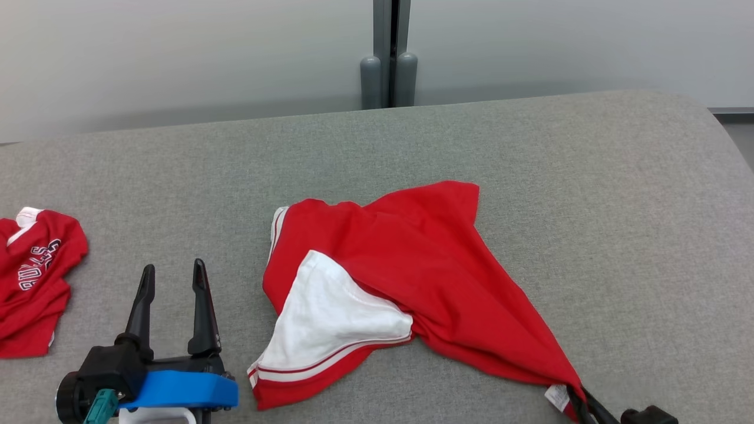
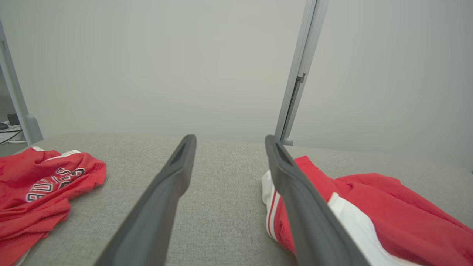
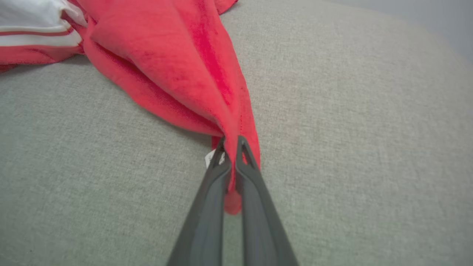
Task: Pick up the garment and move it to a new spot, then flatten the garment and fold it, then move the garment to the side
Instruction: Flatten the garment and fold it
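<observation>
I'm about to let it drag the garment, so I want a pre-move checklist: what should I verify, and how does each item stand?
1. Right end effector shut on the red garment at its corner: ok.
2. Cloth runs well down between its fingers: ok.
3. Left end effector open, holding nothing: ok.
4. Garment lying flat: not ok, bunched with white lining showing.
5. Second red garment lies apart at the left: ok.
6. Grip strong enough for a pull: cannot tell.
</observation>
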Tool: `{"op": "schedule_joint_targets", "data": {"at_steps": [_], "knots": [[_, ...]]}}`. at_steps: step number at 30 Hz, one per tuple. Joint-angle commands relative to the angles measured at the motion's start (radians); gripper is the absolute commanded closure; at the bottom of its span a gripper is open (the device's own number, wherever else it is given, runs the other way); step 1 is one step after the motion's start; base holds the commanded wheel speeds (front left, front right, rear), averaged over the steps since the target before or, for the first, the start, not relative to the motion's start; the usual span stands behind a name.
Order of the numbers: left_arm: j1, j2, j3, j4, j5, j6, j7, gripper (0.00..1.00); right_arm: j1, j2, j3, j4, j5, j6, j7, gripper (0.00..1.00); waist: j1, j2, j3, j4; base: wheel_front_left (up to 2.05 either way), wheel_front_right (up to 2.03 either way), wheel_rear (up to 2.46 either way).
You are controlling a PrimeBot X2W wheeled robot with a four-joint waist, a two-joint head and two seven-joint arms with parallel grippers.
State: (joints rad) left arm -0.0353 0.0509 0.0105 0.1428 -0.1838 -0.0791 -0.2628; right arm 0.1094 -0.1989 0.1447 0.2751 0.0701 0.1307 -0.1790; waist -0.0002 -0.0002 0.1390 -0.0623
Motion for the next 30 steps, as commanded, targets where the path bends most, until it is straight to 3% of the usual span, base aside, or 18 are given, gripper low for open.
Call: {"op": "schedule_joint_targets", "data": {"at_steps": [1,2,4,16,30], "knots": [[0.012,-0.001,-0.004,-0.002,-0.002,0.004,-0.003,0.00,0.041,-0.002,-0.005,-0.028,0.004,0.000,0.020,1.00,0.0002,0.0002,-0.008,-0.007,0.00,0.00,0.00],[0.012,-0.001,-0.006,-0.003,-0.002,0.006,-0.003,0.00,0.058,-0.001,-0.008,-0.045,0.007,0.000,0.026,1.00,0.0002,0.0002,-0.010,-0.008,0.00,0.00,0.00],[0.019,-0.001,-0.008,-0.005,-0.005,0.008,-0.003,0.00,0.075,0.010,-0.008,-0.079,0.017,0.000,0.029,0.00,0.0002,0.0002,-0.016,-0.011,0.00,0.00,0.00],[0.033,-0.001,0.009,-0.004,0.008,0.003,-0.003,0.00,-0.048,0.058,0.000,-0.247,0.076,0.000,-0.058,0.00,0.0002,0.0002,-0.040,-0.005,0.00,0.00,0.00],[0.015,-0.001,0.025,0.013,0.029,-0.015,-0.003,0.00,-0.175,0.143,-0.012,-0.144,0.050,0.000,-0.087,0.00,0.0002,0.0002,-0.042,0.019,0.00,0.00,0.00]]}}
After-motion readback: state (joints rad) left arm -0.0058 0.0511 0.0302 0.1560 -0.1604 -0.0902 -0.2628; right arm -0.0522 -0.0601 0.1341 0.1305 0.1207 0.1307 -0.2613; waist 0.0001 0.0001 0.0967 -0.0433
